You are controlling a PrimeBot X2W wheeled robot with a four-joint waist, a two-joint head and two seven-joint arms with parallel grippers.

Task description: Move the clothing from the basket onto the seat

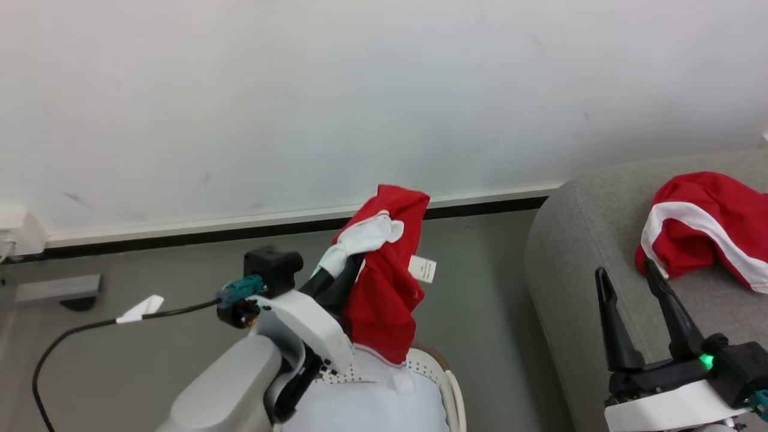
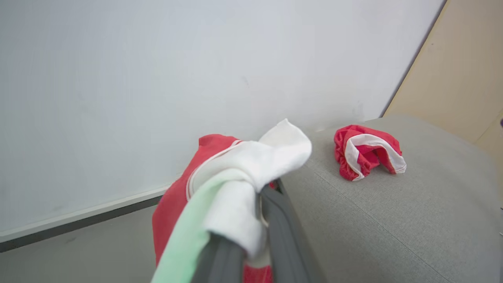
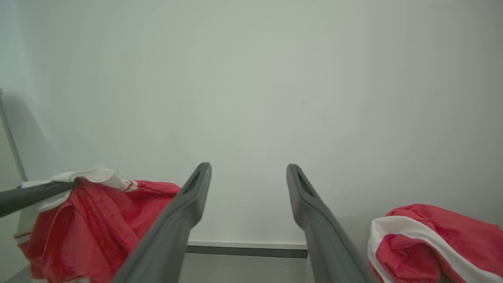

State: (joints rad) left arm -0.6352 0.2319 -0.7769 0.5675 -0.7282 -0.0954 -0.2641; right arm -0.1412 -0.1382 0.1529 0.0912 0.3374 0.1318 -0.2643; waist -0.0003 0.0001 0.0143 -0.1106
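- White wall (image 1: 300,90) backs the whole scene. In front of it my left gripper (image 1: 351,270) has its jaws pressed together on a white fold of the red garment (image 1: 384,294), which hangs from them directly above the basket (image 1: 447,384).
- The pinch takes only a small bunch near one edge. I judge a quick swing could let the cloth slide out.
- Below the jaws the hem hangs down at the basket's rim, and I cannot tell whether it touches. Moving sideways before lifting could snag it and drag the basket.
- A small white label (image 1: 422,268) dangles on the garment's seat-facing side.
- Right of the jaws, well apart, is the grey seat (image 1: 576,252), with the other red garment (image 1: 702,234) lying on it. The near edge is rounded, so cloth released short of the flat part may slip off.
- My right gripper (image 1: 627,270) hovers at that near edge, jaws spread and empty. It stands on the carry path, and I could brush it.
- Between basket and seat is bare grey floor (image 1: 480,288), where a dropped garment would land.
- Left of the jaws a black cable (image 1: 90,327) hangs from my left gripper's camera over the floor, and a dark baseboard (image 1: 240,231) runs under the wall.
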